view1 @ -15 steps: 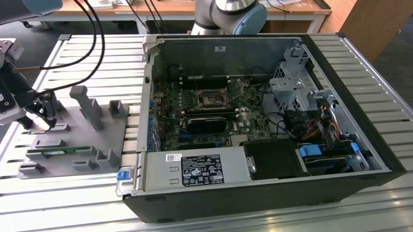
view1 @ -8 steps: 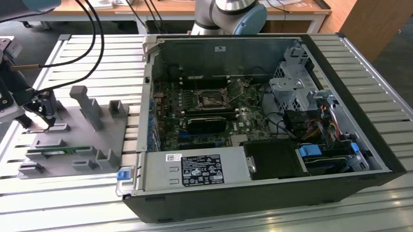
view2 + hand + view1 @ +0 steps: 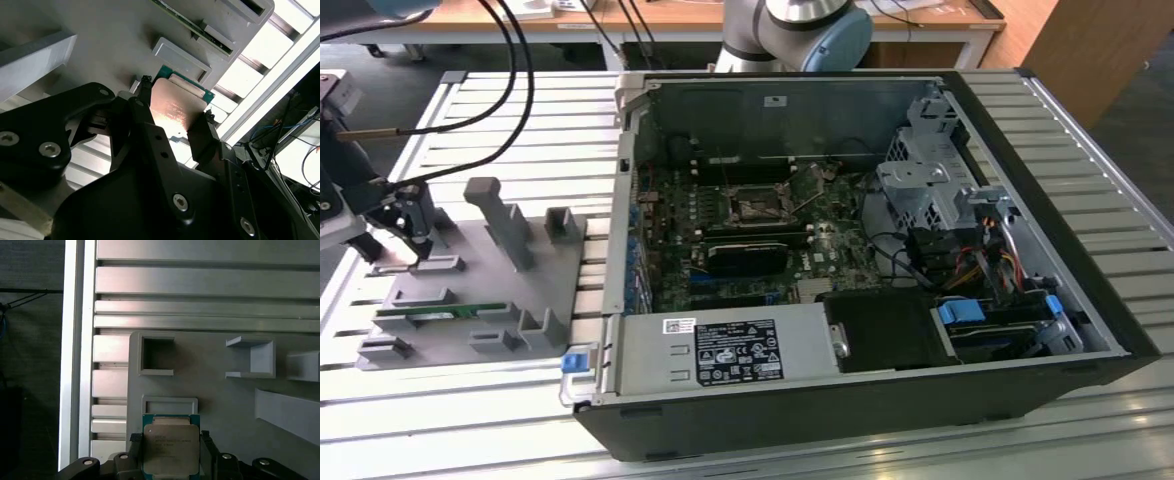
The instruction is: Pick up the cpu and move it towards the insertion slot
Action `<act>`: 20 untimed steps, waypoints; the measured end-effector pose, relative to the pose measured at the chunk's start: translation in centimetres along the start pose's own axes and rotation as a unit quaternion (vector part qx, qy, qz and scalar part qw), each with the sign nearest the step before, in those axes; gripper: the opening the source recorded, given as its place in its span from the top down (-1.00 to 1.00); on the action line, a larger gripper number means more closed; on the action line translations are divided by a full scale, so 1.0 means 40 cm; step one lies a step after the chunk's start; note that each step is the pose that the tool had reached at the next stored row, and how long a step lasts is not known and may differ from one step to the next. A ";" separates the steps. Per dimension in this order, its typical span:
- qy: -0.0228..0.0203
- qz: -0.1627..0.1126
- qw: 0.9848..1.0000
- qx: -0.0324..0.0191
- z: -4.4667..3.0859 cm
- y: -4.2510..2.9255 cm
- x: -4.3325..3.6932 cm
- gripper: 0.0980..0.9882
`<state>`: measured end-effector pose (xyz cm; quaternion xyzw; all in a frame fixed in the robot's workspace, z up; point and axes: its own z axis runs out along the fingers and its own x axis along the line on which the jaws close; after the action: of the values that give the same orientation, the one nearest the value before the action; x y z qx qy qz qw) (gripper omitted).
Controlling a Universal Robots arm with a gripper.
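Your pincer [image 3: 170, 438] clamps cpu [image 3: 171, 454] by opposite edges over grey fixture [image 3: 225, 407]; insertion slot [image 3: 757, 207] lies well apart, toward exterior view's right.

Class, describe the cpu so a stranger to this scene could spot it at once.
On the exterior view's left of the open computer case lies a grey plate of holders. At its edge the tool grips the cpu. It is a square with a shiny metal top and green rim, unlike the long memory stick.
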<state>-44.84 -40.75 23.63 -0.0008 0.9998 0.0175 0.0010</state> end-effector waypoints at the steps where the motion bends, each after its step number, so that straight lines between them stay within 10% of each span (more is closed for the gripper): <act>1: 0.000 0.000 1.000 0.000 -0.001 0.000 0.000 0.01; 20: 0.000 0.000 1.000 0.000 -0.030 0.002 0.000 0.01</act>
<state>-44.84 -40.72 24.81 -0.0008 0.9998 0.0176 0.0010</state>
